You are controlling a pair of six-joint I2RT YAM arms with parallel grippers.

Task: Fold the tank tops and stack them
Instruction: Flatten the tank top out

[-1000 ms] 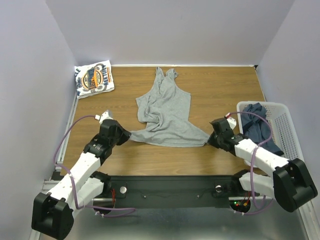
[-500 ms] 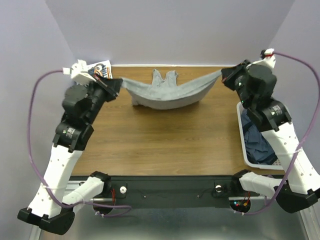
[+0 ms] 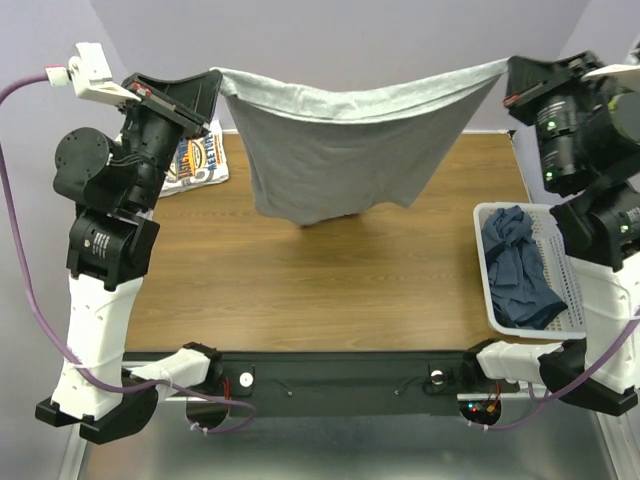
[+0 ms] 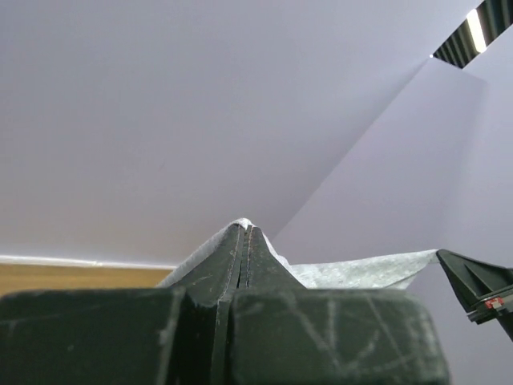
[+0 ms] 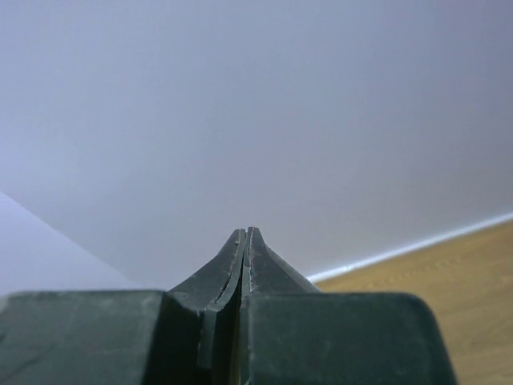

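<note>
Now hoisted off the brown wooden table (image 3: 300,280), the light-grey cloth tank top (image 3: 330,150), pinched by left gripper (image 3: 216,78) and right gripper (image 3: 506,74), awaits flattening.

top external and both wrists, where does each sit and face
Top external: above, behind the bases, looking down on the table; arms, left hand and right hand gripping the grey tank top.
Left wrist: on the left arm, facing the wall past its shut fingers.
Right wrist: on the right arm, facing wall and table past its shut fingers.
Shared: top external and left wrist show the tank top and right hand.
</note>
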